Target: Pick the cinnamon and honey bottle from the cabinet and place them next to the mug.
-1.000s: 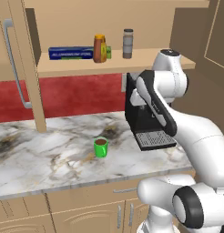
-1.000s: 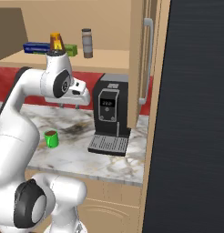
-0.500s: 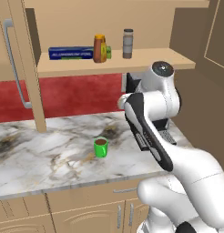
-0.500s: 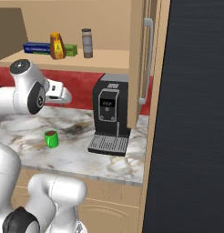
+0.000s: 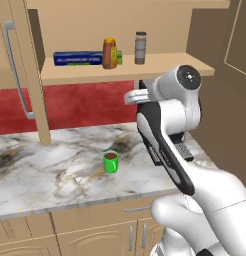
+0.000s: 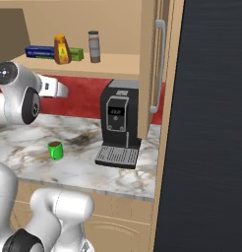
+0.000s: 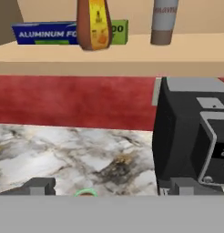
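On the cabinet (image 5: 37,75) shelf we see the honey bottle (image 5: 110,53) standing in front of a blue foil box (image 5: 77,58) and a green box (image 6: 76,53), with the cinnamon (image 5: 140,48) upright a little apart to its right. Our gripper (image 7: 109,187) hangs above the marble counter (image 5: 50,170), jaws spread wide and holding nothing. Down below, the mug (image 5: 110,162) sits on the counter, left of the black coffee machine (image 6: 118,125).

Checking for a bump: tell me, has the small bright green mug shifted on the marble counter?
No. The green mug sits in the same place, left of the black coffee machine.
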